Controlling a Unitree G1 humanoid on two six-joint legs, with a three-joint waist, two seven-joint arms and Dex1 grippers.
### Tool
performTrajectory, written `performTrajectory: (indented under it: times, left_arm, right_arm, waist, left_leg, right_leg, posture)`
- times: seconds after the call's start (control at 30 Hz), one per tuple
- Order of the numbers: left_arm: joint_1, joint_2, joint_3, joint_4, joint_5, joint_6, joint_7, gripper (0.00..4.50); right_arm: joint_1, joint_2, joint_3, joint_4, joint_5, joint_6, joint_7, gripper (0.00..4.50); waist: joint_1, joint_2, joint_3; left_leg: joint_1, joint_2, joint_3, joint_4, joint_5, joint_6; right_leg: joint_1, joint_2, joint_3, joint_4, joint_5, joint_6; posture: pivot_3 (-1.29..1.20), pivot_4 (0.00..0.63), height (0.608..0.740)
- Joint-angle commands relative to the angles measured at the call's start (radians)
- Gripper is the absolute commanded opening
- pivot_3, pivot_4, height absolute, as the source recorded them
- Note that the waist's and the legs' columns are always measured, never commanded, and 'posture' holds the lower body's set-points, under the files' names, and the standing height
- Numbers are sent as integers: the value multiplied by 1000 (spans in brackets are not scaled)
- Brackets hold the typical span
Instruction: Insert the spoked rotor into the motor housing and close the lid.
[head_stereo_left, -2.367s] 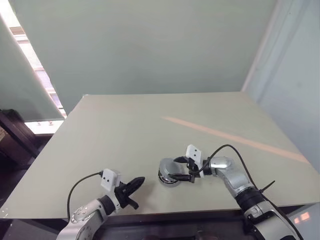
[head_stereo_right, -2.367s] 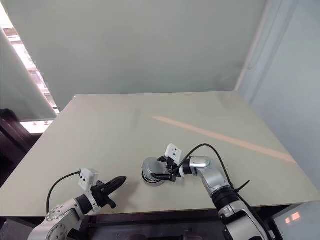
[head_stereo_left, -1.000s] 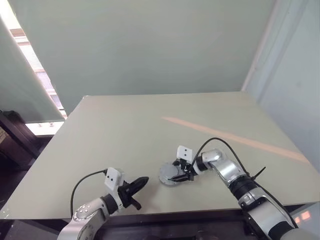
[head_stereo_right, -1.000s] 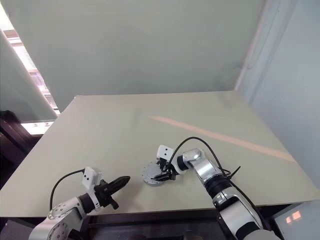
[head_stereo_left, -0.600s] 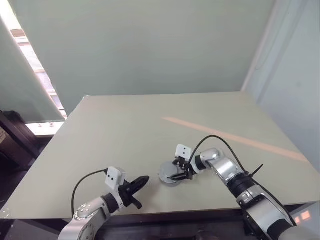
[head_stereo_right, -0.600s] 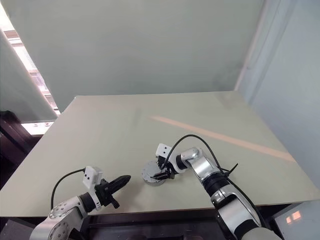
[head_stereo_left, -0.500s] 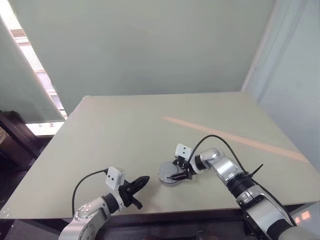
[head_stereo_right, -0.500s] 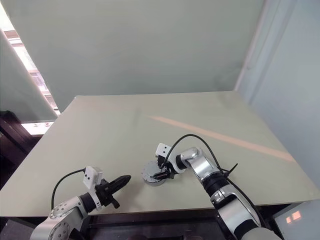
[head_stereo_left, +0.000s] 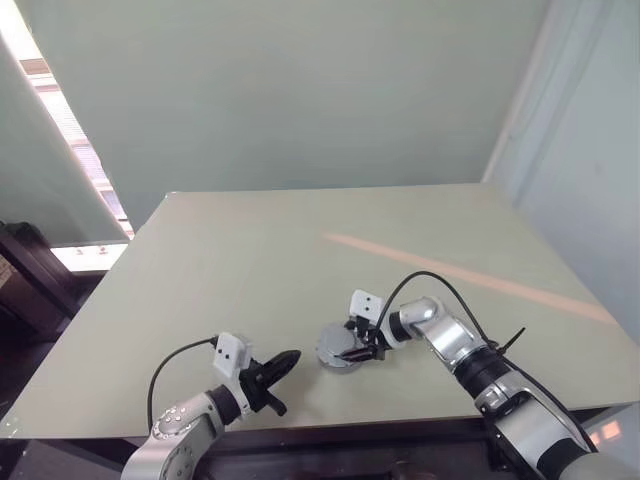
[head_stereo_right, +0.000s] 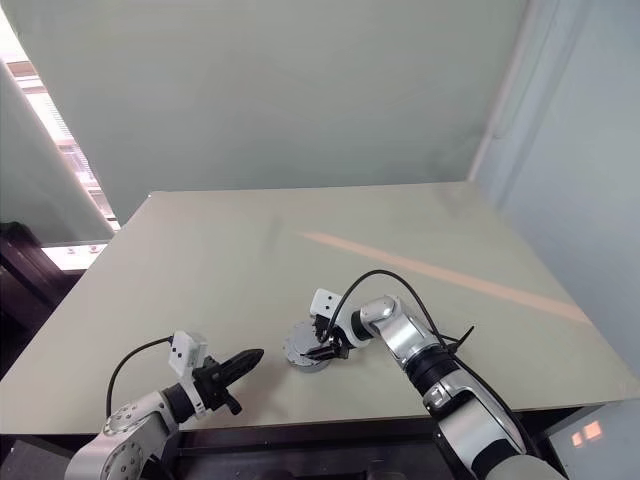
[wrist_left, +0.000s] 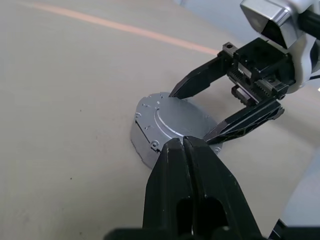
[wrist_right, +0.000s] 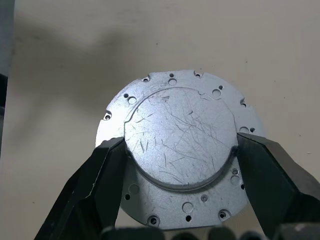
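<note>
The motor housing (wrist_left: 142, 145) stands on the table as a squat round grey body. A flat scratched grey disc with small holes round its rim, the lid (wrist_right: 180, 120), lies face up on top of it. The windings and the spoked rotor are hidden. My right gripper (wrist_right: 178, 145) comes down over it from the right, and its two black fingertips (wrist_right: 112, 150) press on opposite sides of the lid's raised round centre. My left gripper (head_stereo_left: 288, 358) is shut and empty, hovering near the table's front edge to the left of the housing, pointing at it.
The pale table (head_stereo_left: 250, 260) has an orange stripe (head_stereo_left: 470, 275) running across its right half behind the housing. The front edge lies close under both arms. A black cable (head_stereo_left: 420, 285) loops above the right wrist.
Since the earliest frames my right arm has swung in leftward and its gripper has tipped down over the part. Over the last second nothing has visibly moved; the left gripper has stayed put.
</note>
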Motion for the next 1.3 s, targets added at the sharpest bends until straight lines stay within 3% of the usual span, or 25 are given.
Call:
performTrajectory:
  times: [0.03,0.83,1.03,1.3]
  left_arm:
    - [-16,-4,-5,-13,6,-22,-6,0]
    - [-36,-20,-26,3,19,-34,1,0]
    - [-62,-31,-55,31,67,-45,21,0]
    - [-146,-57,-133,141,163,-35,63,0]
  right_arm:
    - [-3,-23,13,-8,-30,-1,2,3199]
    - [-16,-16,70,-6,-80,104,-27,3199]
    - [-6,-19,87,-47,-83,142,-20,3199]
    - [1,-31,96,-73,-81,151,-13,3199]
  waist:
    - [0,0,0]
    - [0,3,-4]
    - [-1,4,-3]
    - [-4,3,-3]
  left_leg:
    - [0,0,0,0,0,0]
    - [2,0,0,0,0,0]
    - [14,0,0,-2,0,0]
    - [14,0,0,-3,0,0]
  right_leg:
    - [0,0,0,0,0,0]
    - [2,0,0,0,0,0]
    - [12,0,0,-2,-2,-2]
    - [13,0,0,-2,-1,1]
  posture:
    - [0,0,740]
    - [0,0,740]
    - [0,0,740]
    - [0,0,740]
